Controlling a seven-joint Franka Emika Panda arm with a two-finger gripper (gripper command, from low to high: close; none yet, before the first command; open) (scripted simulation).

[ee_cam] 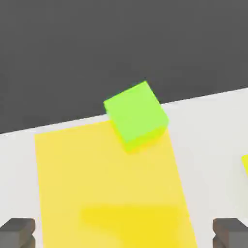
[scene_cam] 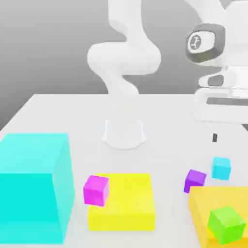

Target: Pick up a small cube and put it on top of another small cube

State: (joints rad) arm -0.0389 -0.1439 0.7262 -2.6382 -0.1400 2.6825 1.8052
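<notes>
The small light-cyan cube rests on the white table at the exterior view's right. A small purple cube sits just beside it, apart from it. My gripper hangs above and in front of the cyan cube, with one dark fingertip visible under the white hand. In the hand view my gripper is open, its two dark fingertips spread wide with nothing between them. Below the hand lies an orange-yellow slab with a green cube on its far part.
A huge cyan cube stands at the exterior view's left. A flat yellow slab carries a magenta cube. The green cube sits on the orange-yellow slab at the front right. The arm's base stands mid-table.
</notes>
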